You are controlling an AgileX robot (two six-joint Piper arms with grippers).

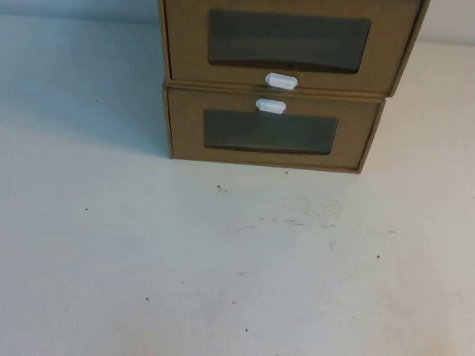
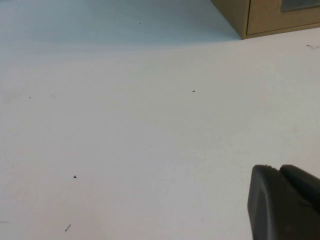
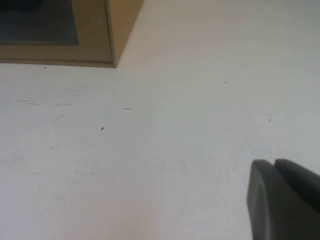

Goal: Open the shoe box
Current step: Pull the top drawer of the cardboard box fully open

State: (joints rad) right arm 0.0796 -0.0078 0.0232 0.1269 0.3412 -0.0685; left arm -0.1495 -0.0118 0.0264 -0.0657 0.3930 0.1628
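- Claw on my left arm, the left gripper, hangs low over the worktop by its near left corner. Its fingers are pressed together on nothing.
- At the middle of the far edge the lower shoe box carries the upper shoe box. Both are closed, each with a dark window and a white handle in front.
- My right gripper hangs low over the worktop's near right part. It is closed, empty and well apart from the stack.
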